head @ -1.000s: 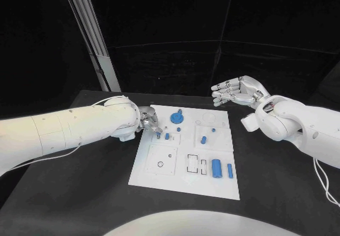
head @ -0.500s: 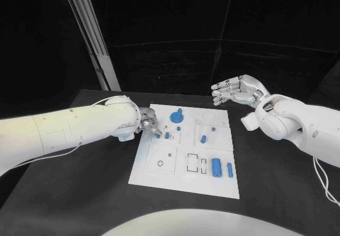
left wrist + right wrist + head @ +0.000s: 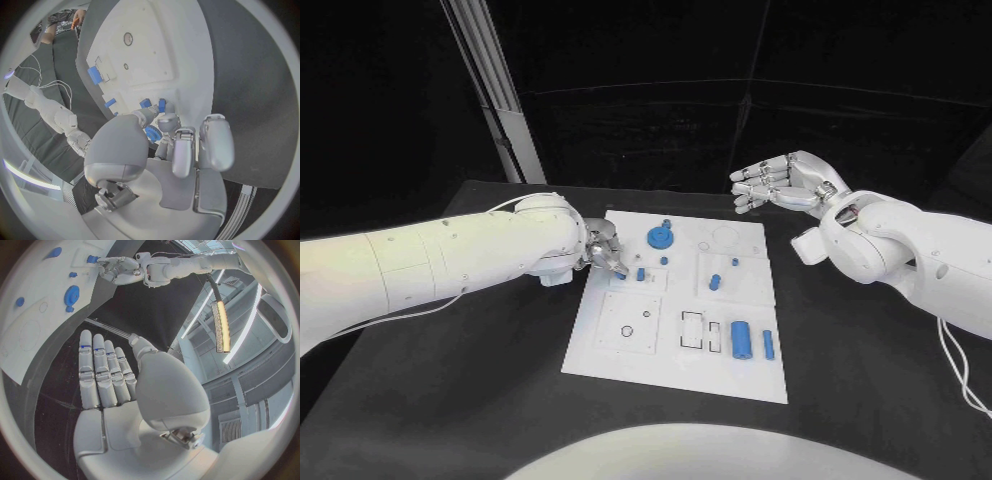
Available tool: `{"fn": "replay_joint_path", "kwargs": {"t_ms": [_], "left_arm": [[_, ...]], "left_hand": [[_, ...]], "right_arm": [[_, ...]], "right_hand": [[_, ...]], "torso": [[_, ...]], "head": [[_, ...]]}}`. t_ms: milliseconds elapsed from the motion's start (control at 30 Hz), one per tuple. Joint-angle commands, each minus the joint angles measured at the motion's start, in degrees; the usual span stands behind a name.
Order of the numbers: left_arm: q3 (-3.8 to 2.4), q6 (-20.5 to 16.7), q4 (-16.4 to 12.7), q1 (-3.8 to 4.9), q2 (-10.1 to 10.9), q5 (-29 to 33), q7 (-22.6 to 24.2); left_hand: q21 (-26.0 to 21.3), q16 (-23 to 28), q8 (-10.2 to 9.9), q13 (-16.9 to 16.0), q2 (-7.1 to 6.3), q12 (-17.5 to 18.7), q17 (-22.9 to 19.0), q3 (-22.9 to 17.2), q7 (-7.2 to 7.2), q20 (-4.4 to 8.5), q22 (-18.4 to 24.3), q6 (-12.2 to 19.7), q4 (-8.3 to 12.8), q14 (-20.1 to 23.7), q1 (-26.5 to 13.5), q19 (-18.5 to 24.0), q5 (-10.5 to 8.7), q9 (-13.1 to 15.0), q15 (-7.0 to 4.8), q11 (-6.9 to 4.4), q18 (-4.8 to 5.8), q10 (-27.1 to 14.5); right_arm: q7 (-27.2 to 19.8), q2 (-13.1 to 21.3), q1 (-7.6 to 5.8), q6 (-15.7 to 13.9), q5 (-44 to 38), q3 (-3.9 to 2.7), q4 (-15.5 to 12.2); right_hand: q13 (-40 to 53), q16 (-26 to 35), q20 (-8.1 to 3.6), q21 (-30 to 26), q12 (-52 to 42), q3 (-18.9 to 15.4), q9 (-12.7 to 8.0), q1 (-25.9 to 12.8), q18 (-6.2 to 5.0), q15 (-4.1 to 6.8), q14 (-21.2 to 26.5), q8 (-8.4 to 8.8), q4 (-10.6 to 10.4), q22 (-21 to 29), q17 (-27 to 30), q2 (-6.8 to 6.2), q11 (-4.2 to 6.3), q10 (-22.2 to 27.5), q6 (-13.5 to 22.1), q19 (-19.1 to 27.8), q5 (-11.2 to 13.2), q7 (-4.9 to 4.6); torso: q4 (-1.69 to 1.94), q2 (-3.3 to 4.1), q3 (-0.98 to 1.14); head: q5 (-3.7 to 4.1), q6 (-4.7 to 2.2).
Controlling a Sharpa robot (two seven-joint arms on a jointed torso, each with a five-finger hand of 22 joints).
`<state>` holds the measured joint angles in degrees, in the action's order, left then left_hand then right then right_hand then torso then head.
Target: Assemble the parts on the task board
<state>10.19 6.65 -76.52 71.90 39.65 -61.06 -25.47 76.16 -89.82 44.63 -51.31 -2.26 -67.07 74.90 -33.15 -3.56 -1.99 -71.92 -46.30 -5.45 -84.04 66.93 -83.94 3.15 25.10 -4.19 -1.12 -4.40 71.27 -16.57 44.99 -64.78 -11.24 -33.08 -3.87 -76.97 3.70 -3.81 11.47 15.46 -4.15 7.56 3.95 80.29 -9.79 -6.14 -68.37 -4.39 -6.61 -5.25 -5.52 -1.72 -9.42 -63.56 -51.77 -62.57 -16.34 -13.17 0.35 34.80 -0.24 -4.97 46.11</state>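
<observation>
Fingertips (image 3: 164, 120) of the left robot hand (image 3: 600, 246) pinch a small blue peg (image 3: 620, 273) at the task board's (image 3: 678, 372) 10 o'clock edge, the peg touching the plate just beside a second blue peg (image 3: 640, 274). Toward 12 o'clock on the board sits a blue round gear-like part (image 3: 659, 238); near its centre stands another blue peg (image 3: 714, 283), and at about 4 o'clock lie a wide blue cylinder (image 3: 741, 338) and a thinner one (image 3: 767, 346), side by side. The right robot hand (image 3: 783, 183) hangs above the desk (image 3: 459, 400) past the board's 1 o'clock corner, fingers apart, holding nothing.
</observation>
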Motion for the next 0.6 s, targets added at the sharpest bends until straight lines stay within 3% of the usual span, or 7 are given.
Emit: {"fn": "replay_joint_path", "kwargs": {"t_ms": [33,333,600], "left_arm": [[0.05,1.2,0.0,-0.05,-0.2,-0.3,-0.3],[0.06,1.5,1.0,-0.22,-1.2,-0.3,-0.2],[0.06,4.0,2.3,-0.49,-2.2,-0.3,-0.6]], "left_hand": [[0.1,-0.2,0.3,0.1,0.33,-0.1,15.1,-5.5,0.27,0.42,0.0,0.1,5.2,-6.0,0.5,-0.7,0.22,-0.1,-0.43,0.07,0.43,0.4],[0.0,-0.2,0.5,0.1,0.15,-0.1,15.1,-5.8,0.28,0.45,0.1,0.0,5.2,-6.0,0.3,-0.6,0.21,0.0,-0.45,0.06,0.41,0.4],[-0.2,-0.2,0.9,0.3,-0.26,0.0,15.1,-5.9,0.40,0.49,0.2,-0.2,4.5,-6.0,-1.2,-0.6,0.15,0.1,-0.47,0.01,0.37,0.5]], "right_arm": [[-0.6,-0.1,-0.11,0.5,0.0,-0.03,0.0],[-0.6,-0.2,-0.11,0.6,0.0,-0.03,0.0],[-0.5,-0.1,-0.10,0.7,0.0,-0.03,-0.5]], "right_hand": [[-0.1,0.0,0.20,-0.3,-0.2,0.1,0.0,-0.4,-0.56,-0.07,0.3,-0.09,0.3,0.1,0.1,0.08,-0.07,0.4,0.4,-0.1,0.3,-0.33],[-0.1,0.0,0.20,-0.3,-0.2,0.1,0.0,-0.4,-0.56,-0.07,0.3,-0.09,0.3,0.1,0.1,0.08,-0.07,0.4,0.4,-0.1,0.3,-0.33],[-0.1,0.0,0.21,-0.4,-0.2,0.1,0.0,-0.4,-0.56,-0.08,0.3,-0.09,0.3,0.1,0.1,0.12,-0.08,0.4,0.4,-0.1,0.3,-0.34]], "torso": [[-0.02,0.02,-0.01],[-0.08,0.04,0.01],[-0.07,0.04,0.06]], "head": [[-0.07,-0.02],[-0.08,-0.06],[-0.10,0.02]]}}
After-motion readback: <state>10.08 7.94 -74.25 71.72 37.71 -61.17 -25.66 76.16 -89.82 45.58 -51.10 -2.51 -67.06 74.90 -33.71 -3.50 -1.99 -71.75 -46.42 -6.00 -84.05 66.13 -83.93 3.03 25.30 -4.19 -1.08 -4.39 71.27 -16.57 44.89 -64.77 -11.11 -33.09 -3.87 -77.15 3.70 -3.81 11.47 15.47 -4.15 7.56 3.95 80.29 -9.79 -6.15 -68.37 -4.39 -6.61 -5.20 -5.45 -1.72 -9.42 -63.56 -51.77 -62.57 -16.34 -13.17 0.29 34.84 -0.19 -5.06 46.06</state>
